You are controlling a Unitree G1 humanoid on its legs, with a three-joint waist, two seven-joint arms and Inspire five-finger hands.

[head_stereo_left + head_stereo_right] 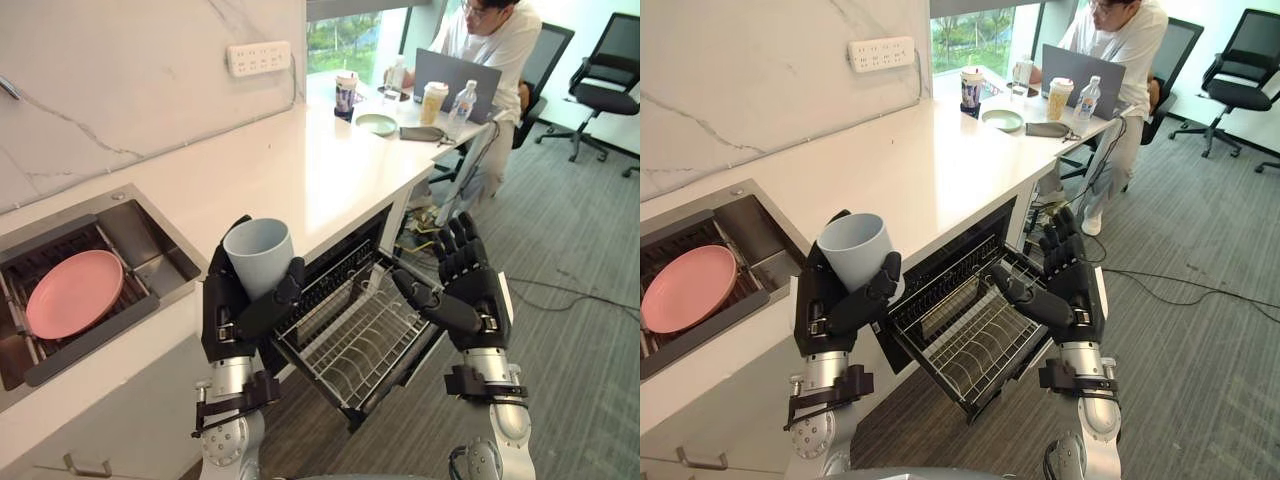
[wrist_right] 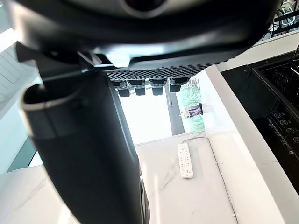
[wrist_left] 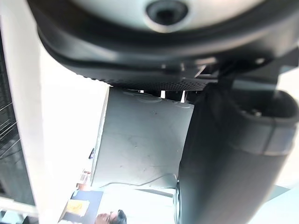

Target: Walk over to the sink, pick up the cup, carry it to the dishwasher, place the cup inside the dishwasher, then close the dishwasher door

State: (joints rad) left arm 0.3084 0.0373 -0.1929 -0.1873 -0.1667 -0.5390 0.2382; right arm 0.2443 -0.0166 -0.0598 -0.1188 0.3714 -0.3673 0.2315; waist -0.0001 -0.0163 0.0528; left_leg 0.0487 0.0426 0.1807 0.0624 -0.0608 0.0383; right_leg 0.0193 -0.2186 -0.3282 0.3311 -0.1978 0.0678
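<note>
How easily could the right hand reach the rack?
Probably easily: the right hand, open, hovers close by the pulled-out rack, and nothing lies between them. The left hand holds the cup.

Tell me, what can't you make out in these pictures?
Base of the cup: both eye views, covered by the left hand curled round it.
Inside of the dishwasher, behind the pulled-out rack: eye views, dark under the countertop.
Left end of the sink: cut off by the eye views' edge.
</note>
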